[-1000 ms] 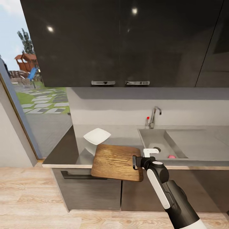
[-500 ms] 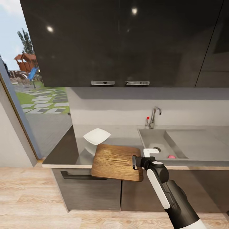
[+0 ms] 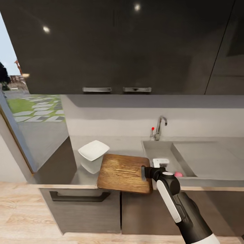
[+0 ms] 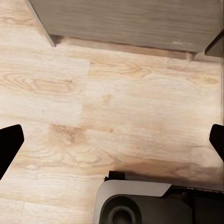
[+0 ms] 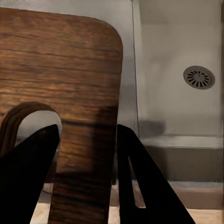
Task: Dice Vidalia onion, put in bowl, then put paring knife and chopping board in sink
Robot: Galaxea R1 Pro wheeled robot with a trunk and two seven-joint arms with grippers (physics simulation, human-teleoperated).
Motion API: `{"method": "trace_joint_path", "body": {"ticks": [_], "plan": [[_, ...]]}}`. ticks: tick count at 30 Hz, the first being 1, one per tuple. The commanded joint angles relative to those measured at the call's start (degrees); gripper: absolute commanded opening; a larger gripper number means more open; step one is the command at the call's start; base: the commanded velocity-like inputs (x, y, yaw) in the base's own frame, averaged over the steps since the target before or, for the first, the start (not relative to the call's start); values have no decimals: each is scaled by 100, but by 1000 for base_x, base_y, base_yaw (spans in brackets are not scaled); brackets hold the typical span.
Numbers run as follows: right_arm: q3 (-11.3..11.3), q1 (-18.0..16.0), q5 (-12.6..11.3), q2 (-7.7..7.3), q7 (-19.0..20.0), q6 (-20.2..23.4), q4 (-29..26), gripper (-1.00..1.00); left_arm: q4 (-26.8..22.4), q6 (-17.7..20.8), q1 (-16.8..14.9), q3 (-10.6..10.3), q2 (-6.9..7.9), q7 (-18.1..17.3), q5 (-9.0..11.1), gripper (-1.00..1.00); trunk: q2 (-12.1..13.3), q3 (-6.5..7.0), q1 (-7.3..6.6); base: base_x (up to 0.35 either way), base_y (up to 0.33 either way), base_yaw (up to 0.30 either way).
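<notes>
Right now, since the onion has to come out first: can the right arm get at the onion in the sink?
Probably not as things stand: the right gripper is shut on the chopping board. The Vidalia onion lies close by in the sink, uncovered.

Head faces counter; right wrist shares chopping board (image 3: 123,173).

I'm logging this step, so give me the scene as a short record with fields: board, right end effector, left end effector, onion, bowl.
chopping board: held at its slotted end, overhanging the counter's front edge
right end effector: shut on the chopping board
left end effector: open, pointing at the wooden floor
Vidalia onion: in the sink
bowl: on the countertop, behind the board's far left corner
</notes>
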Motion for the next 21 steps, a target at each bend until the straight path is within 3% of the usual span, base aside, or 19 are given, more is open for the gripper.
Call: {"method": "trace_joint_path", "body": {"ticks": [1, 6, 17, 21], "plan": [[7, -7, -61, 0, -57, 15, -5, -100, -8, -7, 1, 13, -1, -13, 15, 100, -12, -12, 6, 229, -211, 0], [8, -7, -54, 7, -57, 105, 4, -100, -8, -9, 1, 14, -1, -13, 15, 100, -12, -12, 6, 151, -86, 0], [17, -7, -44, 59, -65, 202, 206, -100, -8, -10, 0, 18, -1, -13, 15, 100, -12, -12, 6, 23, -6, 0], [17, -7, -43, 63, -66, 198, 279, -100, -8, -12, 0, 17, -1, -13, 15, 100, -12, -12, 6, 243, 0, 0]]}}
